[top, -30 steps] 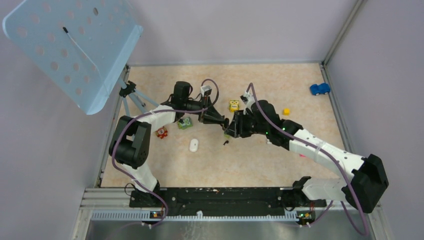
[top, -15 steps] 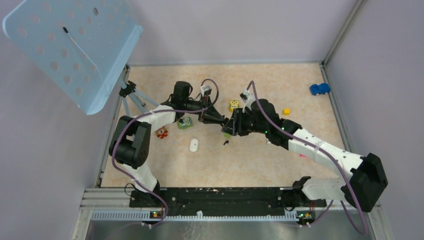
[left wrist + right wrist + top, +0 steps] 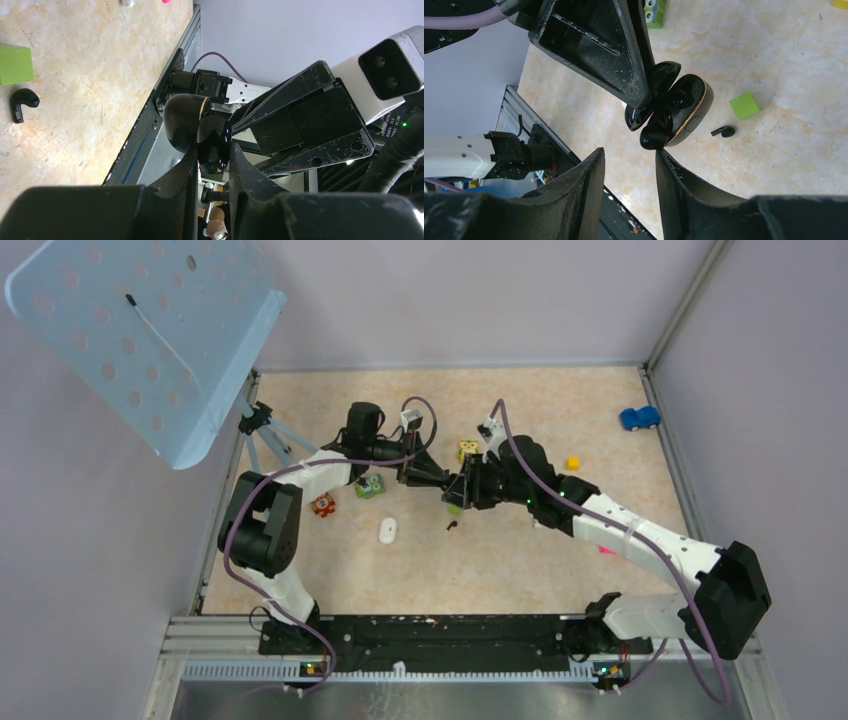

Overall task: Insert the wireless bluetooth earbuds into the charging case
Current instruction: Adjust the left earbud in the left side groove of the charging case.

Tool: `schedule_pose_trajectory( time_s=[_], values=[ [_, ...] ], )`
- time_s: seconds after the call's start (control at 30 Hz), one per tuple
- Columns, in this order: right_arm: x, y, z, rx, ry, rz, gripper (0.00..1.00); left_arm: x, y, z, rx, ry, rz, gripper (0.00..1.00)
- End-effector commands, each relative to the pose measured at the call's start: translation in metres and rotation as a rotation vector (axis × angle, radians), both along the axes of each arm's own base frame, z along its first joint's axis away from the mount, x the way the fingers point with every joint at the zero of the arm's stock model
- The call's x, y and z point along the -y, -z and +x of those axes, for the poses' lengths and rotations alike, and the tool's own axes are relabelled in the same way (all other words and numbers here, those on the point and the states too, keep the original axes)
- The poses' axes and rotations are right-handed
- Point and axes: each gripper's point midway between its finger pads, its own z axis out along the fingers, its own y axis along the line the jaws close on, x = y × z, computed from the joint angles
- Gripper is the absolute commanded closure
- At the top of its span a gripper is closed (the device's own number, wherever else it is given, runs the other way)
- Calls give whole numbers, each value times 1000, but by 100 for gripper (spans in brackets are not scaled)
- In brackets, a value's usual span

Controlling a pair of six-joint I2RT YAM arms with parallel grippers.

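— What is the left gripper (image 3: 214,154) pinching?
— The charging case (image 3: 182,125), glossy black with a gold rim, hinged open, off the table (image 3: 85,75).
— And below?
— One earbud (image 3: 22,99) lies loose near the green cube (image 3: 15,62), not touching it. The right gripper (image 3: 239,131) points at the case, close.

Robot lab cell: bare grey walls (image 3: 480,300), aluminium rail (image 3: 210,640), tripod (image 3: 262,423), perforated blue panel (image 3: 130,330).

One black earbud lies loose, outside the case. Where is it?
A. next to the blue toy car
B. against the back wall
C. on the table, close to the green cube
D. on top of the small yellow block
C: the earbud lies on the table just beside the green cube, near it but not touching it.
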Motion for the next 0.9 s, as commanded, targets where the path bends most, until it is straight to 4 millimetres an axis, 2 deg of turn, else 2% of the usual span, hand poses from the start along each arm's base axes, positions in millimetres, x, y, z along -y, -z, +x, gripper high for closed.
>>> schedule_pose_trajectory(
  time_s=[0.0,0.6,0.87],
  values=[
    [-6,-32,18,96,19,47,59,-1,-28,-7,100,22,-48,100],
    [3,-27,34,114,50,-10,59,-1,-31,-9,111,24,-50,100],
    [3,-32,36,130,53,-3,58,-2,-30,-10,110,25,-49,100]
  ],
)
